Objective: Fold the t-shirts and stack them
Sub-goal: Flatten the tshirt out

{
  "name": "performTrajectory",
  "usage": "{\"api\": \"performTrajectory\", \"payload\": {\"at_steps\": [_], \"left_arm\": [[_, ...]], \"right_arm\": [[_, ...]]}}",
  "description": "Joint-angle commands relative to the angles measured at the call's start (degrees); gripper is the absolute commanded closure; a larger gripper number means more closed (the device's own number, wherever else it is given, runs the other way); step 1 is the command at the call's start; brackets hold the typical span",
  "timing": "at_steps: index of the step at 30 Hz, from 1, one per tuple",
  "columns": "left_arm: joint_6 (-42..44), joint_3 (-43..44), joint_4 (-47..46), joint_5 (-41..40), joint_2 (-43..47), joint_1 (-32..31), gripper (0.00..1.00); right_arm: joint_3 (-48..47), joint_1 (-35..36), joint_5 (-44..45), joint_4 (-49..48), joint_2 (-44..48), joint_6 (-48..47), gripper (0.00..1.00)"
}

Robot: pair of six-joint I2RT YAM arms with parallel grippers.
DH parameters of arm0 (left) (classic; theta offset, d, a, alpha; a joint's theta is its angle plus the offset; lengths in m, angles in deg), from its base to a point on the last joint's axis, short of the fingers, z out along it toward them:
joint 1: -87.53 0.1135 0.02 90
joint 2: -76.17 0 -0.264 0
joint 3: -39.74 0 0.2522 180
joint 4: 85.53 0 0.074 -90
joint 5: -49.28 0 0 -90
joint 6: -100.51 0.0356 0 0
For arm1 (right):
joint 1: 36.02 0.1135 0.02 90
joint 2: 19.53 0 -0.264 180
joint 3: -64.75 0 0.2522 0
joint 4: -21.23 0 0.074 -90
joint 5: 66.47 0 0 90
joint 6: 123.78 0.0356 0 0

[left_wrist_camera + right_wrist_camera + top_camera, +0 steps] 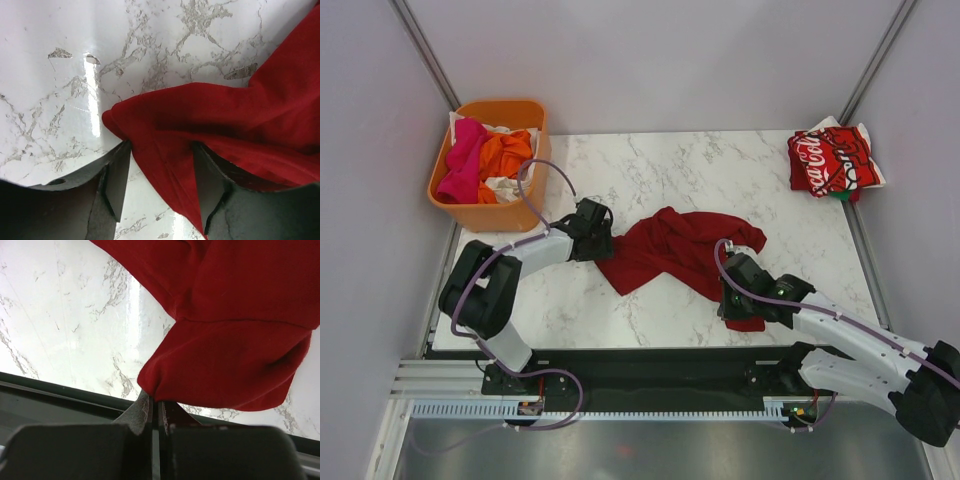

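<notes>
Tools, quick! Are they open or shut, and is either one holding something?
Left tool: open, with the edge of the dark-red t-shirt lying between its fingers, not pinched.
Right tool: closed, pinching a fold of the same t-shirt.

Bright, even light from above fills the sharp top view, leaving only faint, soft shadows on the marble table (pixel 650 170) beside the dark-red t-shirt (pixel 670 250). In the left wrist view a vertical streak of white glare lies on the marble just left of the t-shirt, and the left gripper (pixel 160 155) looks dark and blurred. In the right wrist view the marble left of the t-shirt is washed out almost white, and the right gripper (pixel 152 407) is out of focus.
</notes>
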Motion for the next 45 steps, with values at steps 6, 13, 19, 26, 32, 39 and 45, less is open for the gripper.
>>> {"api": "performTrajectory", "payload": {"at_steps": [6, 13, 19, 26, 32, 39, 45], "left_arm": [[-0.9, -1.6, -6.8, 3.1, 2.3, 0.3, 0.46], [0.3, -1.1, -6.2, 1.6, 4.7, 0.3, 0.38], [0.3, -0.3, -3.1, -2.3, 7.0, 0.2, 0.33], [0.6, 0.5, -3.1, -1.1, 4.9, 0.2, 0.35], [0.4, 1.2, -4.0, 1.0, 2.9, 0.2, 0.40], [0.5, 1.3, -5.4, 1.9, 2.0, 0.2, 0.44], [0.6, 0.9, -6.6, 3.2, 1.9, 0.2, 0.53]], "right_arm": [[-0.9, 0.2, 0.7, -0.7, -0.6, -0.1, 1.00], [-1.0, 0.2, 1.0, -0.6, -1.2, 0.0, 1.00], [-0.9, 0.2, 1.1, -0.7, -1.5, 0.0, 1.00], [-0.8, 0.2, 1.1, -0.8, -1.7, 0.0, 1.00], [-0.7, 0.2, 1.1, -0.7, -1.4, 0.0, 1.00], [-0.7, 0.2, 1.2, -0.7, -1.6, 0.0, 1.00], [-0.7, 0.2, 1.4, -0.7, -1.8, 0.0, 1.00]]}}
